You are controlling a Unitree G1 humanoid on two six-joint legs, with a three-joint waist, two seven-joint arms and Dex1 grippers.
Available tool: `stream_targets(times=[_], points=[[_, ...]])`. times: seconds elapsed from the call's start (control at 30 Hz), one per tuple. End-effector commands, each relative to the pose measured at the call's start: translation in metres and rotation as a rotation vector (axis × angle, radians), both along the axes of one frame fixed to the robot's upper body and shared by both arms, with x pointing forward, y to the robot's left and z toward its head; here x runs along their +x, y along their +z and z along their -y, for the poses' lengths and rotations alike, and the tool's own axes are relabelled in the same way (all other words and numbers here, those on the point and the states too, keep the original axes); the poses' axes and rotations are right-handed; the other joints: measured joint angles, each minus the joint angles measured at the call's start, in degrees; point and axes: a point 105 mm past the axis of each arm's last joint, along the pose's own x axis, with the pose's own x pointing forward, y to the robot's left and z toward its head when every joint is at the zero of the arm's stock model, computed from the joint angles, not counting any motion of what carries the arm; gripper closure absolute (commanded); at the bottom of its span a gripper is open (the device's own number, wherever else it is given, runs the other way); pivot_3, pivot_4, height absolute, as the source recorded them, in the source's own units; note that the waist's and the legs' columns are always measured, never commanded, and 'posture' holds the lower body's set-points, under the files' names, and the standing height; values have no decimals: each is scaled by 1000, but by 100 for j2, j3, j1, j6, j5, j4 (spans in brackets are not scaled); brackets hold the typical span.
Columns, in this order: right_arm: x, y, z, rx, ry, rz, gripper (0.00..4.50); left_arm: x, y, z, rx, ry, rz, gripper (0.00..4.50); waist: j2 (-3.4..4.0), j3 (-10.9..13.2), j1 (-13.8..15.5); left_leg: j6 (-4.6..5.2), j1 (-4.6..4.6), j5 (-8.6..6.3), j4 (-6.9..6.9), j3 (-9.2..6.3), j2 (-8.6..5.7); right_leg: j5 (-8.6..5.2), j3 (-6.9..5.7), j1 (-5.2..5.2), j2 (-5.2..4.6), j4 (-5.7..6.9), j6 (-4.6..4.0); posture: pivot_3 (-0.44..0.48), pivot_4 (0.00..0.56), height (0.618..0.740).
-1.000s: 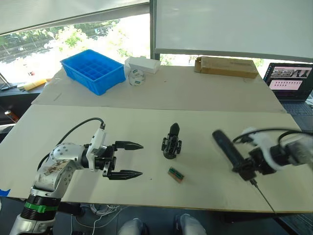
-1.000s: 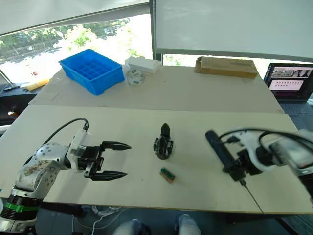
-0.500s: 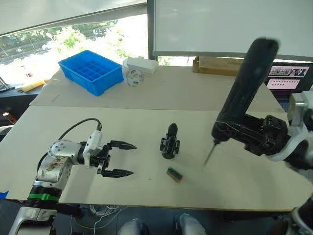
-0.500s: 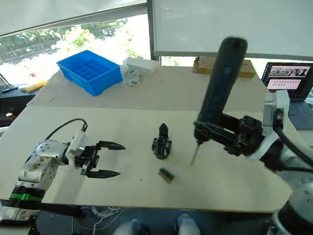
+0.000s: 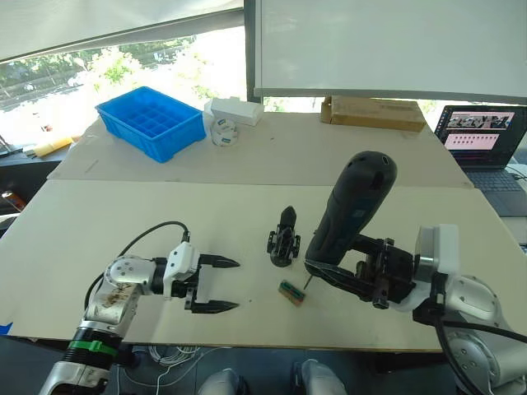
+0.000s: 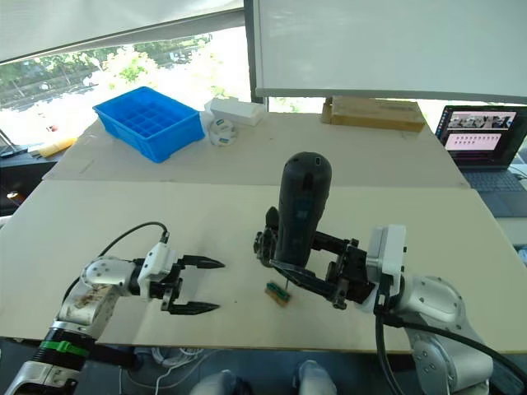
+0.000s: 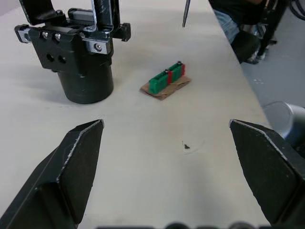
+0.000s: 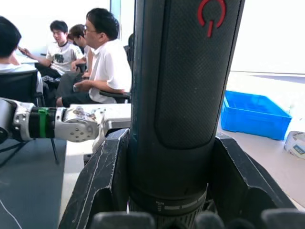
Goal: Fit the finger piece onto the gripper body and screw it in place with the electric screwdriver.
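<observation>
Right claw (image 5: 362, 276) clamped on electric screwdriver (image 5: 350, 210), bit hanging just beside gripper body (image 5: 282, 243) mid-worktop (image 5: 247, 206); left claw (image 5: 216, 284) spread, empty; advisable: keep bit plumb over screw head before pressing.

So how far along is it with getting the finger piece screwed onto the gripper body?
Done: the right gripper has the electric screwdriver clamped, bit pointing down by the green-and-brown block. In hand: bringing the tool near the gripper body. Left: the left gripper is open and empty, and no loose finger piece can be made out, so screwing remains.
</observation>
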Motion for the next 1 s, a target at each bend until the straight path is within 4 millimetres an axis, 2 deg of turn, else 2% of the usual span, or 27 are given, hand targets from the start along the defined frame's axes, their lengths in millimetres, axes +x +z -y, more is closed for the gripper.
stream_targets(times=[0.03,0.13,0.33,0.77,1.0], points=[[-7,9,-4,-17,46,104,2597,-2,-6,15,9,-5,29,0,0,0,2,0,0,0,0,0,0,0,0,0,0,-1,0,0,150,740],[-3,7,-5,-19,49,107,2597,-7,-13,32,3,-32,21,0,0,0,6,1,-1,-1,1,0,-1,0,0,0,-1,-2,-1,0,150,740],[-2,4,-7,-30,59,112,2597,-1,-24,57,-7,16,20,0,-1,0,32,3,-1,-1,4,-2,2,2,-1,1,-2,-1,-3,0,150,740],[-1,3,-6,-48,62,116,2597,-8,-36,80,32,0,-7,0,2,-2,112,31,3,-17,21,-8,-2,5,-13,18,-20,-2,0,0,150,740],[0,0,-3,-75,54,116,2597,-11,-50,80,61,-32,-38,0,4,-3,113,45,3,-25,31,-11,-4,6,-17,30,-35,-5,12,0,150,740]])
